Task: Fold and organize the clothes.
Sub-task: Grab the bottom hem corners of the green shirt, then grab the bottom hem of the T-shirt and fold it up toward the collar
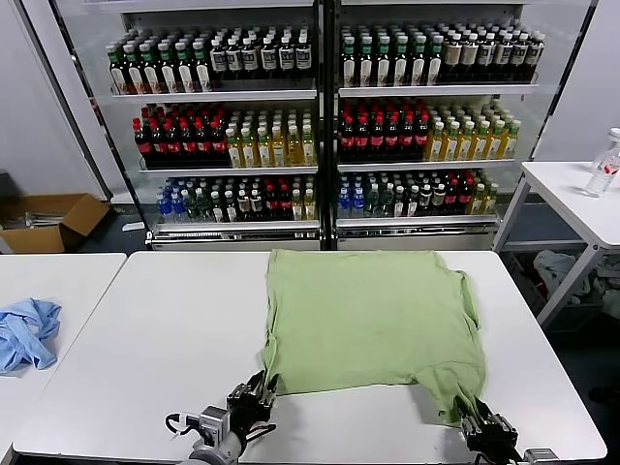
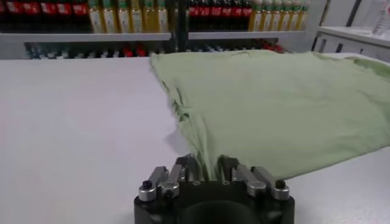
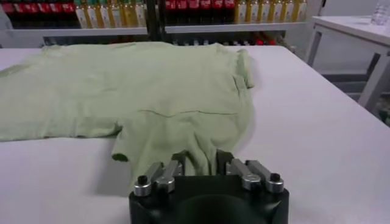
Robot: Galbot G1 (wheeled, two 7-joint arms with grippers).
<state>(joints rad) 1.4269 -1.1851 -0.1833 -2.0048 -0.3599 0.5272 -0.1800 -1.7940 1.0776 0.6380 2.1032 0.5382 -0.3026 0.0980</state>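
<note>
The clothes, a light green shirt (image 1: 373, 320), lie spread flat on the white table (image 1: 174, 329), plain side up. At the shirt's near left corner my left gripper (image 1: 260, 389) is closing its fingers on a bunched fold of the hem (image 2: 207, 167). My right gripper (image 1: 475, 418) is at the near right corner, closing on the green fabric by the sleeve (image 3: 199, 161). Both grippers sit low at the table's front edge. In the wrist views the rest of the shirt (image 2: 274, 103) (image 3: 152, 91) stretches away from each gripper toward the shelves.
A light blue garment (image 1: 27, 331) lies crumpled on a separate table to the left. Drink shelves (image 1: 320, 126) stand behind the table. A side table (image 1: 581, 194) with a bottle (image 1: 605, 165) is at the right, a cardboard box (image 1: 44, 221) on the floor at the left.
</note>
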